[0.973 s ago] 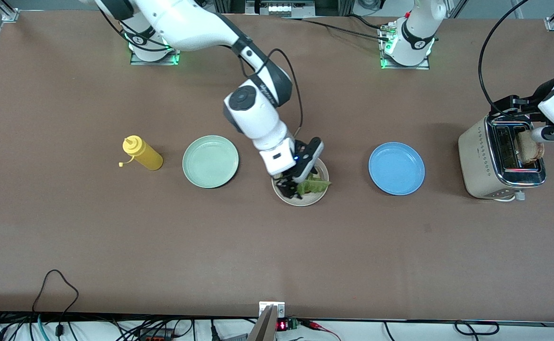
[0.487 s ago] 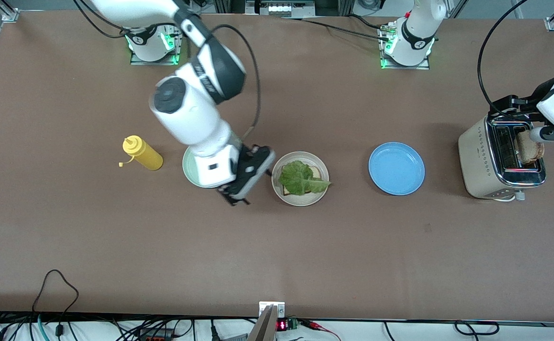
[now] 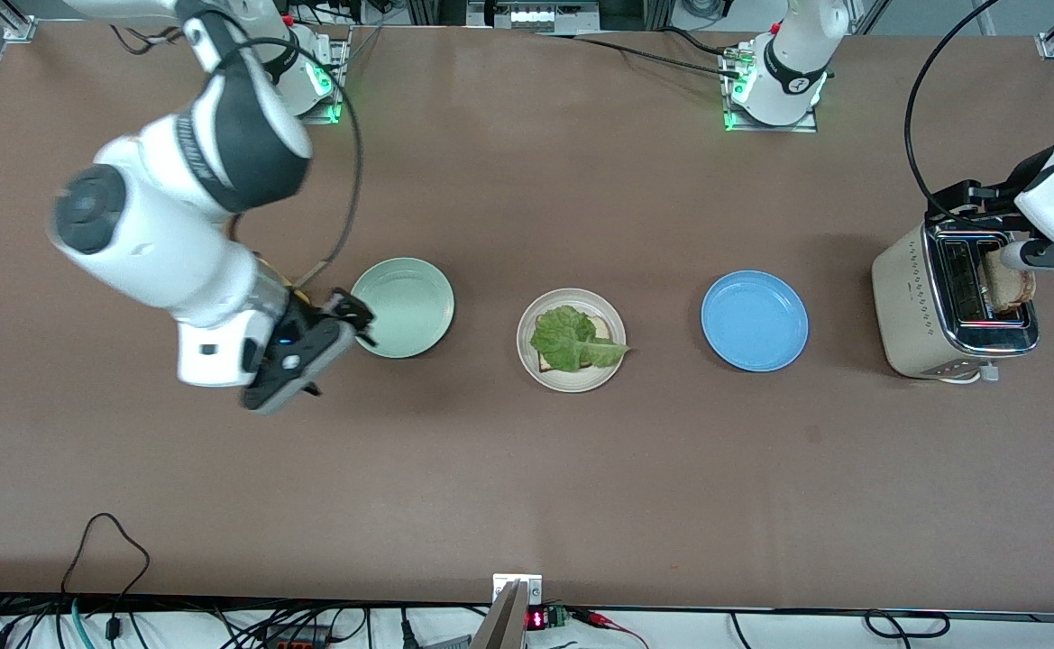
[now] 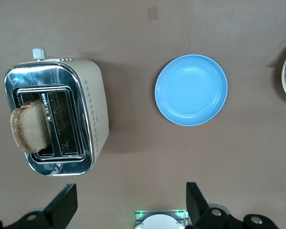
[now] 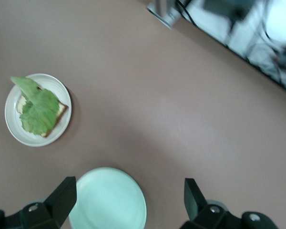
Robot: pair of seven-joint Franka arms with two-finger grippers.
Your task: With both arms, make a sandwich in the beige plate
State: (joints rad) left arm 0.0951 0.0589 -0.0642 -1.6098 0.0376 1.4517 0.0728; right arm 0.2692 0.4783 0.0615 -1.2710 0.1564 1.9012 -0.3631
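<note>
The beige plate (image 3: pixel 572 377) sits mid-table, between the mint-green and blue plates. On it lies one toast slice (image 3: pixel 600 326), with a ruffled lettuce leaf (image 3: pixel 570 339) spread over it. The plate (image 5: pixel 10 125) and the lettuce (image 5: pixel 38 109) also show in the right wrist view. A second toast slice (image 3: pixel 1010 287) stands in the toaster's slot (image 4: pixel 28 126). My right gripper (image 3: pixel 328 347) hangs open and empty above the edge of the mint-green plate (image 5: pixel 107 200). My left gripper (image 3: pixel 1012 227) is open and empty, high over the toaster (image 3: pixel 950 306).
The blue plate (image 3: pixel 755 321) lies between the beige plate and the toaster (image 4: pixel 57 117). The mint-green plate (image 3: pixel 400 306) lies toward the right arm's end. The right arm covers the yellow bottle. Cables run along the table's front edge.
The right arm has swung away from the beige plate, past the mint-green plate toward its own end of the table, with the lettuce left on the toast. The left arm has stayed still.
</note>
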